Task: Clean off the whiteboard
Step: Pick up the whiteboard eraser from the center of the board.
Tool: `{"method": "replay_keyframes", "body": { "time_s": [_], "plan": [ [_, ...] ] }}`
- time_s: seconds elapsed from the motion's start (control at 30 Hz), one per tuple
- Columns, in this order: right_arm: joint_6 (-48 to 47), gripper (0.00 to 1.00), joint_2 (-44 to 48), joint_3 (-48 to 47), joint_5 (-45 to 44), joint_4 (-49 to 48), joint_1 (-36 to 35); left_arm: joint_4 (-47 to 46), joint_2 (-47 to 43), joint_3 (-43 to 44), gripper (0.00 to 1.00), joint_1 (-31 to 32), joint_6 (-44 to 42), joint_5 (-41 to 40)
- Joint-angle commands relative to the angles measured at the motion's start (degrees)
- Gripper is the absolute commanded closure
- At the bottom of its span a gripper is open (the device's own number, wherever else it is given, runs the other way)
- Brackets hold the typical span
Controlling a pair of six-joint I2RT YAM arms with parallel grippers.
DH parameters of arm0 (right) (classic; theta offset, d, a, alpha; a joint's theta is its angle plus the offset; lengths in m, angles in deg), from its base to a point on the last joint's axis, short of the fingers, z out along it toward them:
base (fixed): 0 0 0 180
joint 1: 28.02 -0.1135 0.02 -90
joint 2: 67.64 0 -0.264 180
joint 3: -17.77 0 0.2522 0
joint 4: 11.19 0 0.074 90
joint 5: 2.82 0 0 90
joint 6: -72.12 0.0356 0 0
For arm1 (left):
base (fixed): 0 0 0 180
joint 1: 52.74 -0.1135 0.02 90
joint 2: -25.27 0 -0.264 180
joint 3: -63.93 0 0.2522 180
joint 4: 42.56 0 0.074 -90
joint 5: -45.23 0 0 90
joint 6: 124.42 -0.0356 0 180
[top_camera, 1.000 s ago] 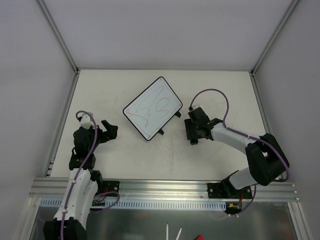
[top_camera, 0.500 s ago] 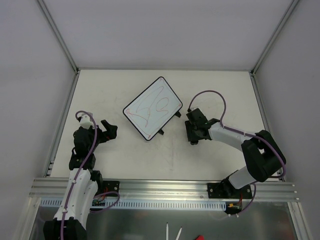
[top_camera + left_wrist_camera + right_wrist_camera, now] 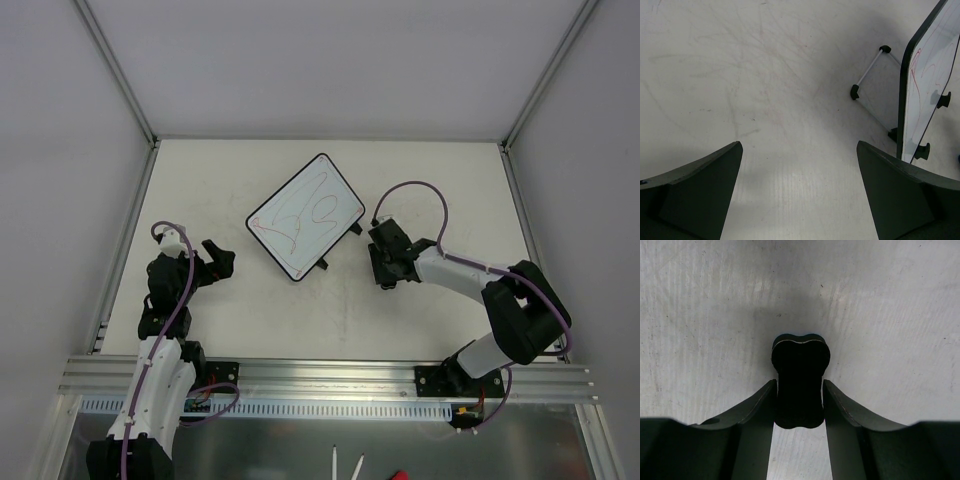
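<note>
Right hand clamping eraser, whiteboard cropped at frame edge

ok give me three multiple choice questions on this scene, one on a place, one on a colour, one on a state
1. Where does the whiteboard lie relative to the right gripper?
A. to its left
B. to its right
C. directly under it

2. What colour are the scribbles on the board?
A. blue
B. red
C. green

3. What state is the left gripper in?
A. shut on a marker
B. shut on nothing
C. open, holding nothing

Answers:
1 A, the top view shows the board left of that gripper, apart from it.
2 B, the lines show red.
3 C, its fingers stand wide apart with nothing between them; the black eraser is in the right gripper.
</note>
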State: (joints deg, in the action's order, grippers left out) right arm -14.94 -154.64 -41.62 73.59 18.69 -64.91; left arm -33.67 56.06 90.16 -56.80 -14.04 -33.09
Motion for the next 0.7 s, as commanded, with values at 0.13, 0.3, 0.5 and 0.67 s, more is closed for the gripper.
{"method": "replay_keyframes", "body": {
  "time_s": [0.13, 0.3, 0.5, 0.67],
  "plan": [
    [-0.8, 0.55, 0.4, -2.4, -3.2, 1.2, -0.9, -1.4, 0.2, 0.2, 0.01, 0.5, 1.0, -0.3],
    [-1.0, 0.56, -0.4, -2.8, -2.9, 1.4, -0.9, -1.3, 0.2, 0.2, 0.01, 0.6, 1.0, -0.3],
    [-1.2, 0.55, -0.8, -3.2, -2.7, 1.3, -0.9, -1.4, 0.2, 0.2, 0.01, 0.5, 1.0, -0.2],
    [-1.4, 0.55, -1.5, -3.8, -2.5, 1.4, -0.9, -1.4, 0.4, 0.2, 0.01, 0.5, 0.9, -0.2]
  ]
}}
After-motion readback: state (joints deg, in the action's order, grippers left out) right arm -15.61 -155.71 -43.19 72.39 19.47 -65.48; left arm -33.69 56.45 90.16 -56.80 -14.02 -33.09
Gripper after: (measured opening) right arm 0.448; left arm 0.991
